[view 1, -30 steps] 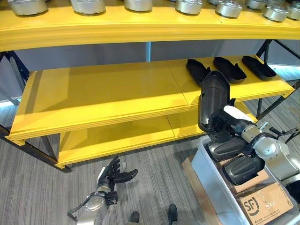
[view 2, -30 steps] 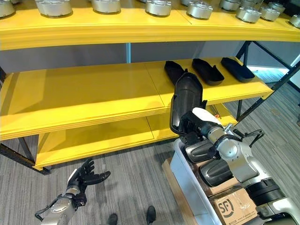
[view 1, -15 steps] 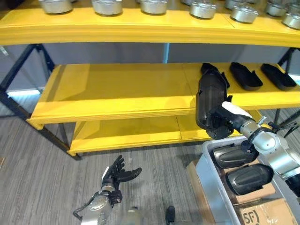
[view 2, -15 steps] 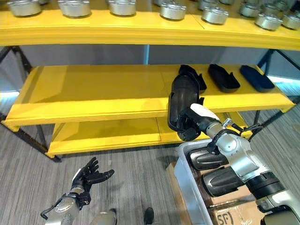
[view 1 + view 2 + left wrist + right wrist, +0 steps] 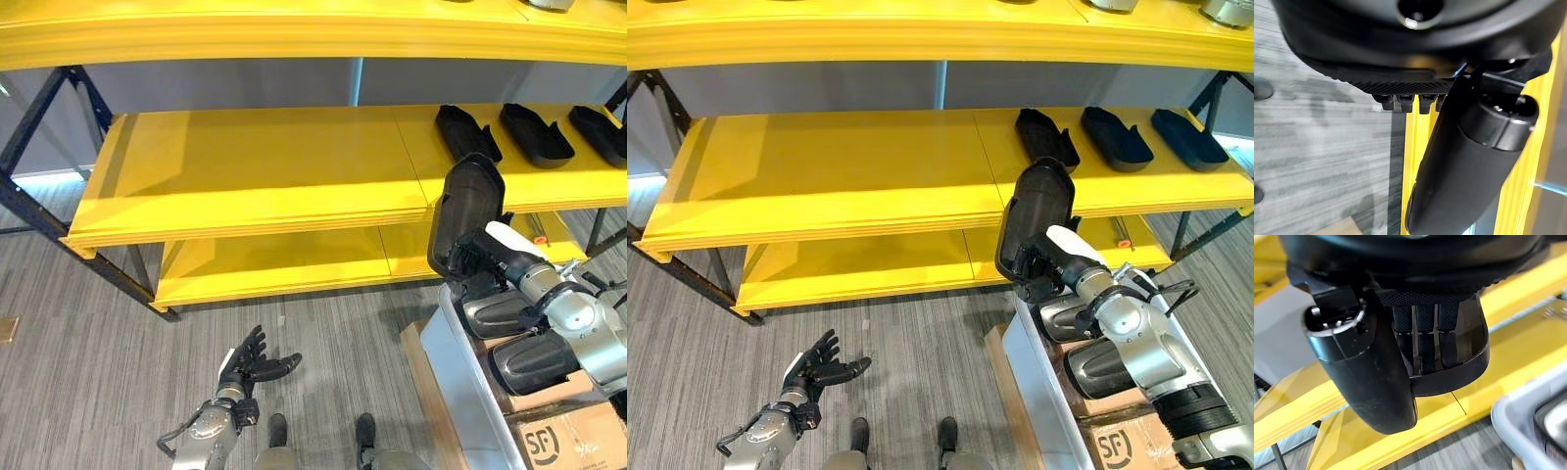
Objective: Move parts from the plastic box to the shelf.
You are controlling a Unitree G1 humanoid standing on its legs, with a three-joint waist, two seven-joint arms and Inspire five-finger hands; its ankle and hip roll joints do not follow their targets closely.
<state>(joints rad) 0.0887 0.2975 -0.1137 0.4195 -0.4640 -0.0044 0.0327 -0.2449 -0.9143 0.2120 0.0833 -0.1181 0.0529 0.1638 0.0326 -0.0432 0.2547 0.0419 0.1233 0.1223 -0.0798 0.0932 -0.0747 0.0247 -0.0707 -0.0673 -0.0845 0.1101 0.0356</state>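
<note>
Right hand [image 5: 1050, 262] grips a black part [image 5: 1032, 217] upright, before the shelf's [image 5: 823, 230] front edge, above the box [image 5: 1034, 357]. Left hand [image 5: 247, 364] hangs low over the floor, fingers spread wide.

Floor and boxes around the work spot

A grey striped carpet floor [image 5: 88, 362] lies all around. A brown cardboard box [image 5: 568, 441] sits low on the right. A small brown patch [image 5: 8, 328] lies on the floor, far left.

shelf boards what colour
Bright yellow shelf boards on a dark metal frame, clearest in the right eye view.
</note>
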